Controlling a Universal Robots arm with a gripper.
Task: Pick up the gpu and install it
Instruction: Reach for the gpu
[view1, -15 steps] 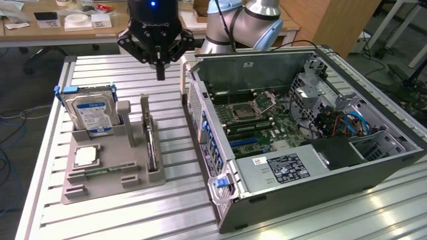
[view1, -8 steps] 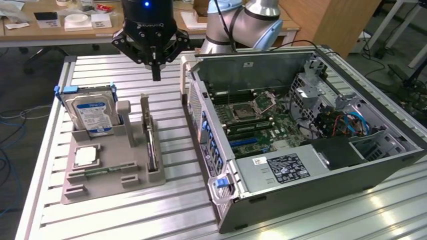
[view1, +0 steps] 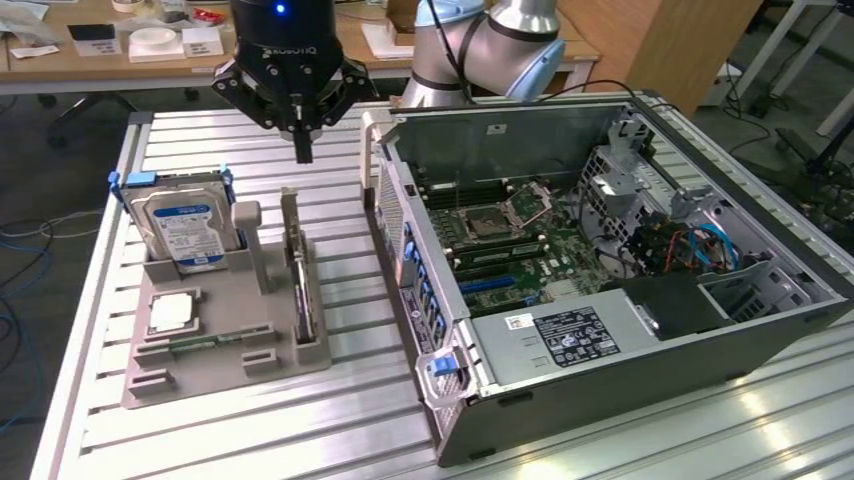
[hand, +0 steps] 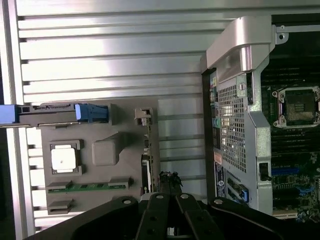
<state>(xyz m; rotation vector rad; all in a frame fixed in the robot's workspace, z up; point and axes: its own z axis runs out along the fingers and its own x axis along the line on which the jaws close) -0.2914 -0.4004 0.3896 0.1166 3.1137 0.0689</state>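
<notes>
Gripper (view1: 303, 150) closed together, empty; I'm hovering it above gray parts holder (view1: 234, 332). GPU (view1: 304, 290) standing on edge in holder's slot, likely leaving top edge free for pinching, well below fingertips.

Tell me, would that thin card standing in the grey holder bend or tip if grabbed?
The gpu probably stays stiff, like a rigid board. Standing on its thin edge, it could tip without the grey holder. Being so thin, likely light.
</notes>
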